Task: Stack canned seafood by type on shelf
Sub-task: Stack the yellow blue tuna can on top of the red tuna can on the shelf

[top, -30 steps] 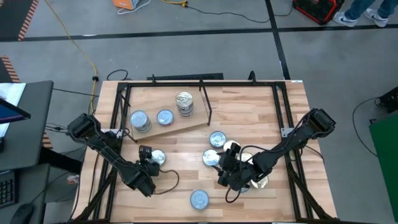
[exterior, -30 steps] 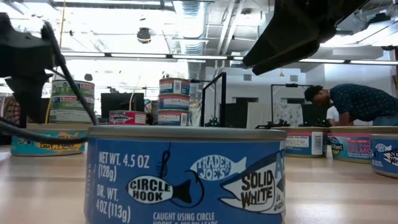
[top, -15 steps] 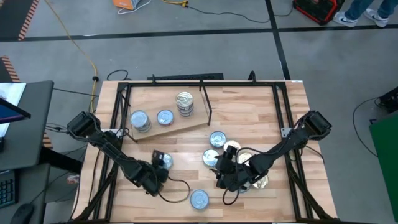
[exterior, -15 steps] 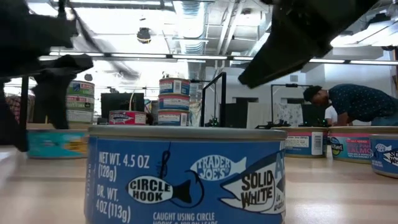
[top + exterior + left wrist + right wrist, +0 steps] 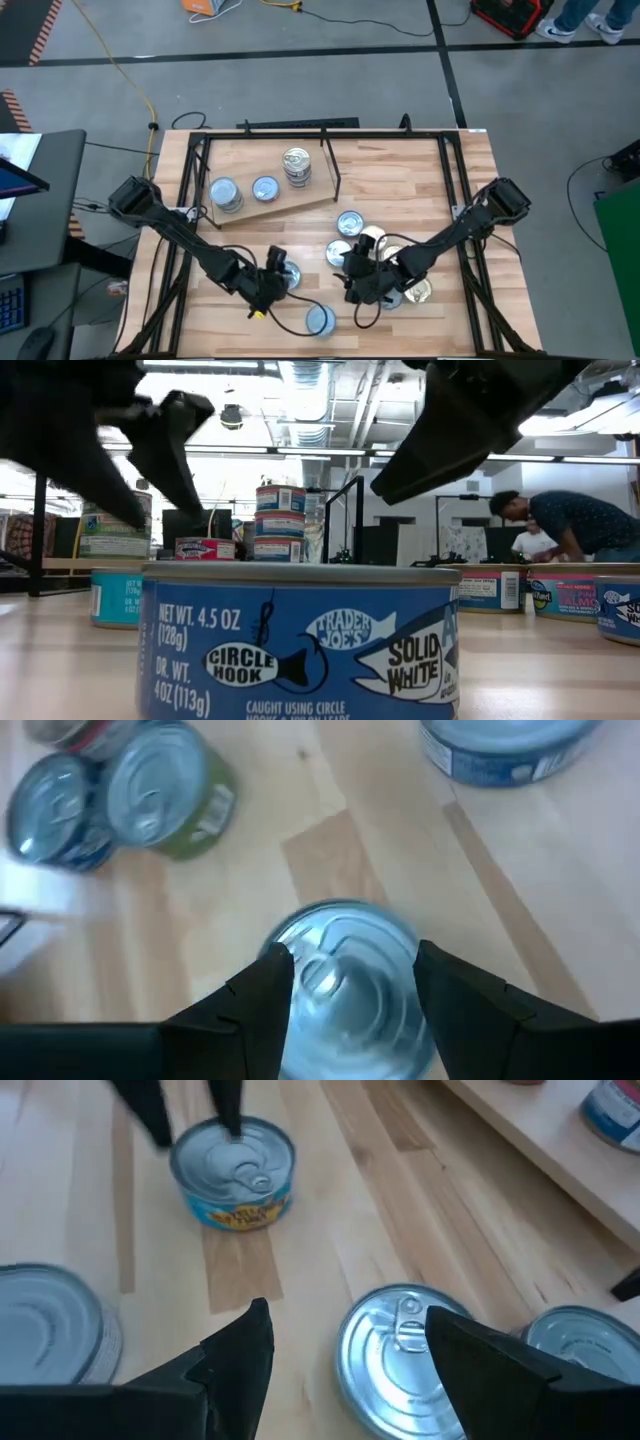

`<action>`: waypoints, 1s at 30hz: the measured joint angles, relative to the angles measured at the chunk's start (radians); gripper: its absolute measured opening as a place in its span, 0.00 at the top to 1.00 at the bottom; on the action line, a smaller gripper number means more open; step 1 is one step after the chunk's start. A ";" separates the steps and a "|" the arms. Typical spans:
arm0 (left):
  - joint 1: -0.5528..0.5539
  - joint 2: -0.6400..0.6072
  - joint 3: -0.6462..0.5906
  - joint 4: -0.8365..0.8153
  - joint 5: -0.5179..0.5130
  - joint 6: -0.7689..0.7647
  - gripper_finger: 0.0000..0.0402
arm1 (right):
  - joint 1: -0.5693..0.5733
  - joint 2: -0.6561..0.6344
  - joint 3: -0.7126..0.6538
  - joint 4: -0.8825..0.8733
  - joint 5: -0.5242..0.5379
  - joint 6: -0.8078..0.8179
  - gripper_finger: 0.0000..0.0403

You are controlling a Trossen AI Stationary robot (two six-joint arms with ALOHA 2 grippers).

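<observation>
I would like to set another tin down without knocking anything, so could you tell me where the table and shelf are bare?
Bare: the table right of the black rod, and the shelf edge beside the tall stack. Crowded: the loose tins around the right gripper, and the tin at the left gripper.

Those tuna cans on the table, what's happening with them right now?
Two robot arms are sorting cans onto the shelf, a plywood board at the back where two stacks and a single can already stand. The left gripper has its fingers on either side of a silver-lidded can near the table's front. The right gripper hovers open over a loose cluster of cans right of centre, with a silver-lidded one between its fingers, ungripped. Another blue can waits at the front edge.
</observation>
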State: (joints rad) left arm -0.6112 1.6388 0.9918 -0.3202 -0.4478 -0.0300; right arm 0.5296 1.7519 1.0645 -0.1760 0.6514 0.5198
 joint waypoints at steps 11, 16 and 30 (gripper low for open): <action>0.116 -0.086 -0.027 -0.263 0.134 -0.505 0.51 | 0.003 0.000 0.000 0.020 0.001 0.000 0.28; 0.179 -0.131 -0.136 -0.111 0.251 -0.582 0.51 | 0.006 0.000 0.000 0.030 0.002 -0.006 0.28; 0.208 -0.179 -0.229 -0.027 0.295 -0.622 0.97 | 0.005 0.000 0.000 0.043 0.002 -0.024 0.28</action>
State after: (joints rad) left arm -0.4037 1.4597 0.7630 -0.3470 -0.1526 -0.6520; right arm 0.5343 1.7523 1.0645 -0.1326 0.6533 0.4957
